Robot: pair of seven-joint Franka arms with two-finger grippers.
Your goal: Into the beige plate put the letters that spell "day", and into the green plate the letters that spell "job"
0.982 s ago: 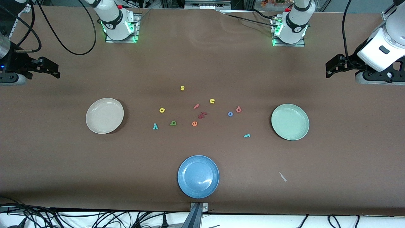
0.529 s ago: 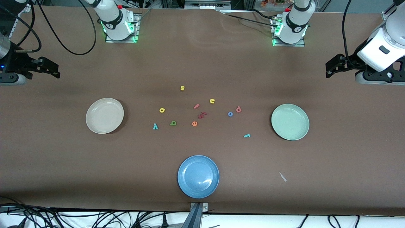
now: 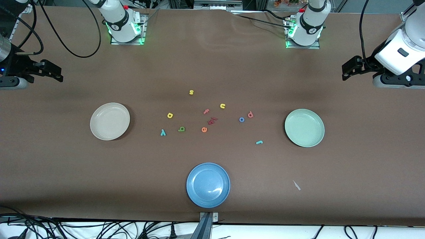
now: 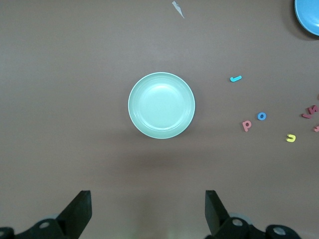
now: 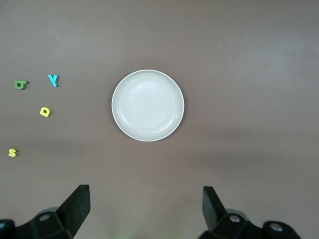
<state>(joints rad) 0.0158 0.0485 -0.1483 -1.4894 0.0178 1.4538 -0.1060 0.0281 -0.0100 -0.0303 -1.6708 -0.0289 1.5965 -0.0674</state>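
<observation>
A matte brown cloth covers the long table point(image 3: 66, 172), slightly rippled near the arm bases. At its middle lies a loose scatter of small, flat foam letters. The yellow "a" point(image 3: 170, 115), olive-green "d" point(image 3: 181, 129) and teal "y" point(image 3: 163, 132) sit close together at the side of the scatter toward the right arm's end of the table. Just past them that way is the beige plate point(image 3: 110, 121), round, shallow, smooth and empty. The blue ring "o" point(image 3: 241, 119) and salmon "b" point(image 3: 250, 114) lie almost touching on the side toward the left arm's end, with the teal hooked "j" point(image 3: 259, 142) nearer the front camera. The pale green plate point(image 3: 304, 127), the same round shallow shape, lies further toward that end.

Between the two groups rest a yellow "s" point(image 3: 191, 92), a yellow "u" point(image 3: 222, 106), a pink "f" point(image 3: 206, 111), dark red pieces point(image 3: 212, 120) and an orange "e" point(image 3: 204, 129). A glossy blue plate point(image 3: 208, 185) sits nearest the front camera.

The right gripper point(image 5: 144, 204) hangs high, well apart from the letters, fingers spread wide and empty, looking down on the beige plate. The left gripper point(image 4: 148, 206) waits likewise, spread and empty, looking down on the green plate.
</observation>
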